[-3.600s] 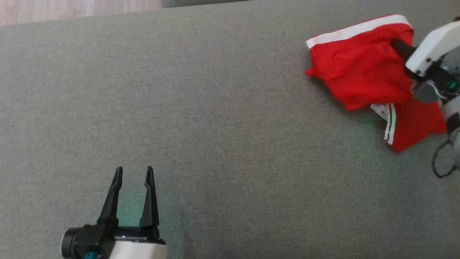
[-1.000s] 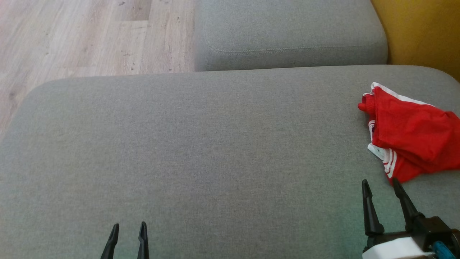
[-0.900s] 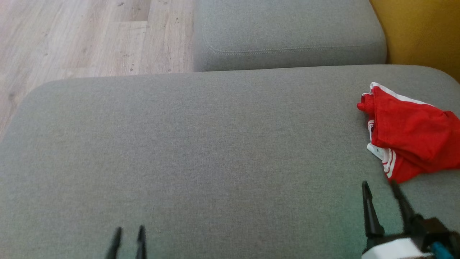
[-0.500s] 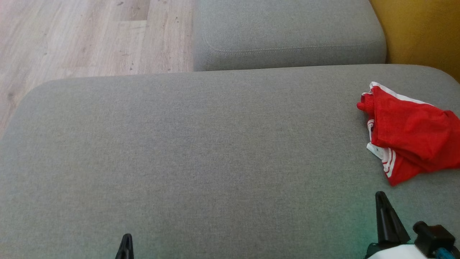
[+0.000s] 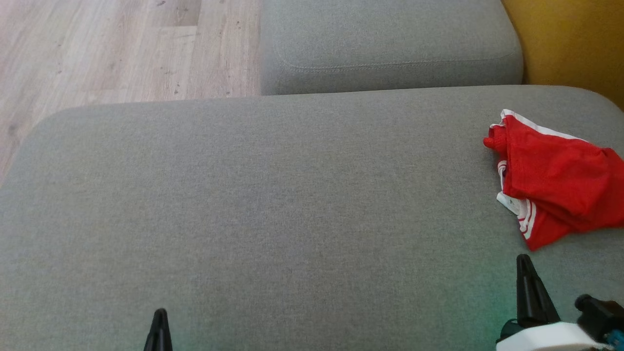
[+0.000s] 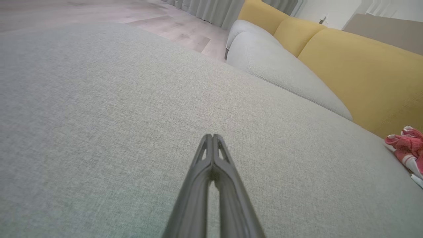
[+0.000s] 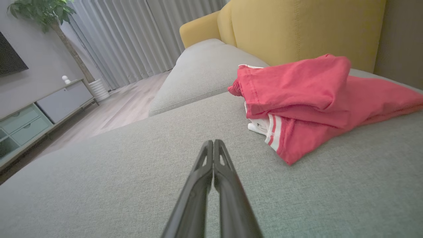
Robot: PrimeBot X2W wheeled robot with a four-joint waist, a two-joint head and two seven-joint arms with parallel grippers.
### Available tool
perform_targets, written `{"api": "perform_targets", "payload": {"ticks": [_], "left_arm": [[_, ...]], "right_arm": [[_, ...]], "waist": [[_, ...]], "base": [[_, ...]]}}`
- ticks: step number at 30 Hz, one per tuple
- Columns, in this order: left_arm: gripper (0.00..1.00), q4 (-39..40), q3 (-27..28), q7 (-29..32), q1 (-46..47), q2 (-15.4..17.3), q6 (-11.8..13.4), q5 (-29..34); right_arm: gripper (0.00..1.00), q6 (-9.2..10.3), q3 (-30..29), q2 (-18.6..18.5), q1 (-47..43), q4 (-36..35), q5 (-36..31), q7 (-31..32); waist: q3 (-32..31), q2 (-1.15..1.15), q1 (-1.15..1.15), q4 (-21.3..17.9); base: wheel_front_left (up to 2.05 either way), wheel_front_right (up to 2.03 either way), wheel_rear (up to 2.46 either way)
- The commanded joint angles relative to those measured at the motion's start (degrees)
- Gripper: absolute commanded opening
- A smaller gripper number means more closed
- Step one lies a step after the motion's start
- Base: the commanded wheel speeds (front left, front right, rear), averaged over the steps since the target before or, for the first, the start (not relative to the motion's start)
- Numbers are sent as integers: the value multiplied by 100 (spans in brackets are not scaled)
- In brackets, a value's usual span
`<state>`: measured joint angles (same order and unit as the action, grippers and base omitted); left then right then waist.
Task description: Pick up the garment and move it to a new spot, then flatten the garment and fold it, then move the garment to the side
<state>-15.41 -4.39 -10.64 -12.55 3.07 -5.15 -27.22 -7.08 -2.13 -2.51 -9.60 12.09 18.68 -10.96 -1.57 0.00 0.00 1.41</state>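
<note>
Head view: a wide grey sofa seat (image 5: 273,204) takes up most of the frame. A red garment (image 5: 555,180) with white stripes lies in loose, rumpled folds at the seat's far right edge, partly cut off by the frame. The left end effector (image 5: 159,317) pokes up at the bottom left, its fingers pressed into one dark point and holding nothing. The right end effector (image 5: 525,265) rises at the bottom right, fingers together and empty. It is near the garment's lowest corner but apart from it. Beyond the seat are a second grey cushion (image 5: 390,44), pale wood floor (image 5: 97,48) and a yellow backrest (image 5: 570,44).

Left wrist view: the fingers meet tip to tip over bare grey fabric. The garment is small at the right edge, well apart.

Right wrist view: the fingers touch at their tips above the seat. The garment lies ahead to the right, with a striped hem under red layers. Grey curtains (image 7: 132,36), a plant (image 7: 39,13) and a low cabinet (image 7: 39,109) stand behind.
</note>
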Motion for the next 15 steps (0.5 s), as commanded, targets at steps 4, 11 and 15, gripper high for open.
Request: {"api": "perform_targets", "payload": {"ticks": [4,11,15], "left_arm": [[0,149,113,63,291,43,-50,-343],[0,153,169,170,404,50,-63,-802],[0,154,202,232,468,53,-71,-1064]], "right_arm": [[0,-10,-4,-81,328,-141,405,72],[0,-12,-12,-94,417,-119,928,175],[0,-14,-18,-101,468,-106,1226,235]], "waist": [[7,0,0,-5],[19,0,0,-15],[26,0,0,-21]], "base": [[0,0,0],[0,0,0],[0,0,0]]}}
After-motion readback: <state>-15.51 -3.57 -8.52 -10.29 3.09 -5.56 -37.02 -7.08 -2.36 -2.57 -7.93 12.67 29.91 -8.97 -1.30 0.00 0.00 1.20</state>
